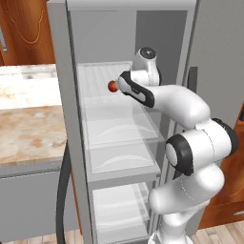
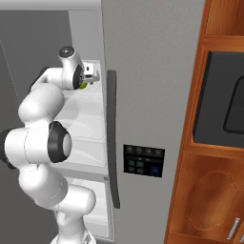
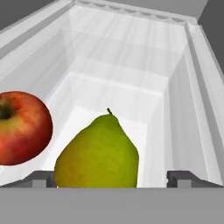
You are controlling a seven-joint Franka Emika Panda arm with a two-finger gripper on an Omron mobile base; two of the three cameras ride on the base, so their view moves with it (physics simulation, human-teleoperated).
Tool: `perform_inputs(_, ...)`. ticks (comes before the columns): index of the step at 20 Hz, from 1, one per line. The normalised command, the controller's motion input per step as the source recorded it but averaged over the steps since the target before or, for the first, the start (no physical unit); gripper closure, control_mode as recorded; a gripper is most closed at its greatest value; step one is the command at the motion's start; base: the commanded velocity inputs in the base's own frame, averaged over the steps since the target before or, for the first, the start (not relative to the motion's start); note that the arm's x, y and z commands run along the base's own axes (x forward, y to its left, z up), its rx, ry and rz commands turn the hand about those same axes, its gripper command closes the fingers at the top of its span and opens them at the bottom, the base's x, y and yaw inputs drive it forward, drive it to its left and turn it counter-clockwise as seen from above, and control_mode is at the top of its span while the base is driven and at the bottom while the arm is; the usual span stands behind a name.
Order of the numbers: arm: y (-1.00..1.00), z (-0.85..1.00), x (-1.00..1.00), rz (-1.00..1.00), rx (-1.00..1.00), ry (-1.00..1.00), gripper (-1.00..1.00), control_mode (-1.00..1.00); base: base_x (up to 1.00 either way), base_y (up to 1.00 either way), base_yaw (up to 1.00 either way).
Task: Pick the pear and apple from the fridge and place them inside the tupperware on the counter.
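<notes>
The fridge (image 1: pixel 66 119) stands open and my arm reaches onto its upper white shelf. On that shelf the yellow-green pear (image 3: pixel 98 153) stands upright, close in front of the hand, between my wide-apart fingertips (image 3: pixel 41 178). My gripper (image 3: pixel 113 179) is open and holds nothing. The red apple (image 3: pixel 19 129) lies just left of the pear, outside the fingers. It also peeks out beside the hand (image 1: pixel 112 86). A sliver of the pear (image 2: pixel 83 86) shows under the gripper (image 2: pixel 90 74). The counter (image 1: pixel 28 128) lies left of the fridge. The tupperware is out of view.
The shelf's white side walls (image 3: pixel 192 109) run close on both sides of the hand. Below it sit more translucent shelves and drawers (image 1: pixel 119 205). The grey fridge door (image 2: pixel 143 71) with its dark handle (image 2: pixel 112 138) stands right of the arm, wooden cabinets with a dark oven (image 2: pixel 224 95) beyond.
</notes>
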Motion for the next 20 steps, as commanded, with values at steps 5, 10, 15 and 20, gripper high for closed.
perform_inputs(5, 0.07, -0.03, 0.26, 0.0, 0.0, 0.15, -1.0, -1.0, 0.0, 0.0, 0.0)
perform_inputs(10, 0.12, -0.09, 0.17, 0.0, 0.0, 0.12, -1.0, -1.0, 0.0, 0.0, 0.0)
perform_inputs(15, 0.05, -0.28, 0.0, 0.0, 0.0, 0.01, -1.0, -1.0, 0.0, 0.0, 0.0)
perform_inputs(20, 0.05, -0.32, -0.01, 0.0, 0.0, 0.0, -1.0, -1.0, 0.0, 0.0, 0.0)
